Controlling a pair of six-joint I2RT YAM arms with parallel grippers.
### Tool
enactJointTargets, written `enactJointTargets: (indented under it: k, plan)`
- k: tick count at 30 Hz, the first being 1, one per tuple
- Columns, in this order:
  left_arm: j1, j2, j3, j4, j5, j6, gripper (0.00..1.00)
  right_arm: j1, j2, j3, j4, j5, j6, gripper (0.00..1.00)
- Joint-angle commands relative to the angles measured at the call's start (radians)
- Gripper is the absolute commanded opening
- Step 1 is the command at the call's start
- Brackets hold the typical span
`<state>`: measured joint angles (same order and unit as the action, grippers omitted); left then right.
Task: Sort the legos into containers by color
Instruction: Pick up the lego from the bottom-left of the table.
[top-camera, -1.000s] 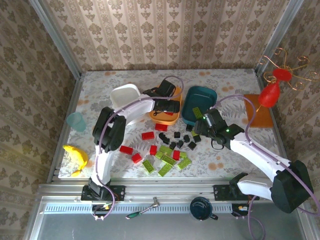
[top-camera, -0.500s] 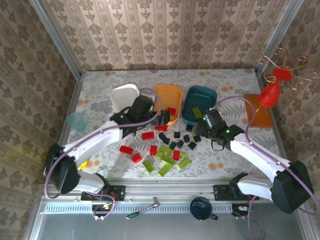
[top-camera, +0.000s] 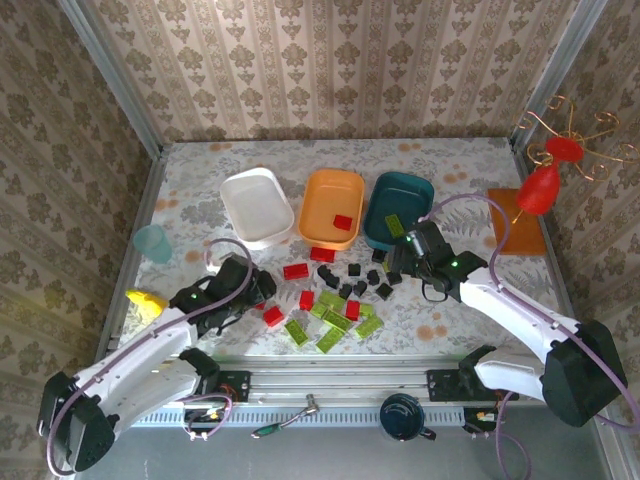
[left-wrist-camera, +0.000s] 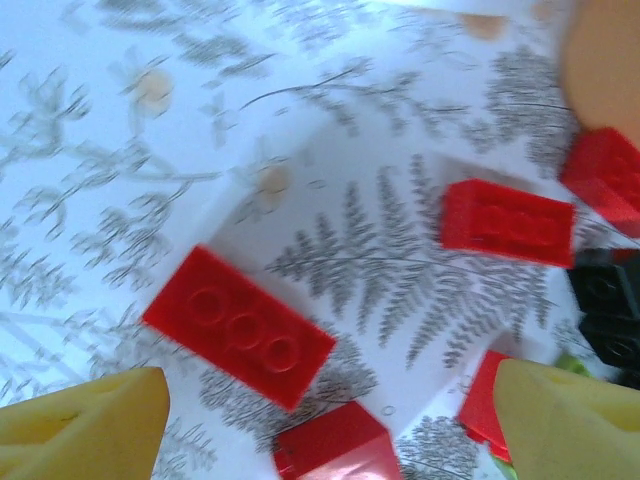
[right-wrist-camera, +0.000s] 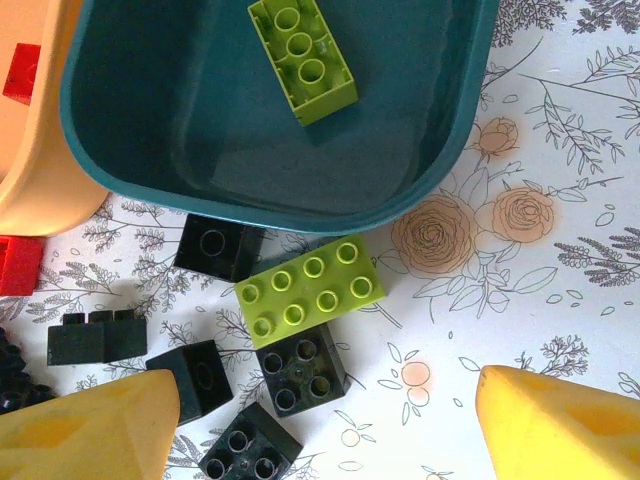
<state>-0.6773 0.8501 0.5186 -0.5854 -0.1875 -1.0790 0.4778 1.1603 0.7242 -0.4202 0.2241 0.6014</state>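
Observation:
In the top view the white tub (top-camera: 257, 205) holds nothing. The orange tub (top-camera: 325, 195) holds one red brick (top-camera: 343, 222), and the teal tub (top-camera: 410, 192) holds one lime brick (top-camera: 394, 226). Red, lime and black legos (top-camera: 335, 300) lie scattered in front of the tubs. My left gripper (top-camera: 258, 288) hangs open over the left red bricks; a long one (left-wrist-camera: 238, 325) and a smaller one (left-wrist-camera: 335, 445) lie between its yellow fingers (left-wrist-camera: 85, 420). My right gripper (top-camera: 400, 262) is open over a lime brick (right-wrist-camera: 310, 288) and black bricks (right-wrist-camera: 302, 368) beside the teal tub (right-wrist-camera: 230, 130).
A pale-blue cup (top-camera: 152, 243) and a yellow object (top-camera: 148, 300) sit at the left edge. At the right stand an orange mat (top-camera: 518, 222) and a red ornament on a wire stand (top-camera: 545, 185). Walls close in the table on three sides.
My left arm has swung from over the orange tub down to the front left, above the red bricks. A red brick now shows in the orange tub. The right arm has hardly moved.

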Motion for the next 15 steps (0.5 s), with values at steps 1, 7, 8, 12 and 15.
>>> enactJointTargets:
  k: [1,7,8,12,15]
  plan:
    - [0.022,0.000,-0.029,-0.043,0.003,-0.193,0.86,0.003,0.005,-0.012,0.010,0.006,-0.008,0.79]
    - [0.052,0.131,0.003,-0.003,0.038,-0.249,0.82,0.002,0.001,-0.011,0.008,0.024,-0.017,0.79]
    - [0.054,0.157,0.011,0.005,0.034,-0.249,0.82,0.002,0.000,-0.011,0.006,0.027,-0.017,0.79]
    - [0.059,0.236,0.014,0.066,0.036,-0.241,0.81,0.001,-0.014,-0.019,0.006,0.031,-0.018,0.79]
    - [0.070,0.288,0.014,0.107,0.037,-0.231,0.80,-0.001,-0.029,-0.025,0.002,0.037,-0.021,0.80]
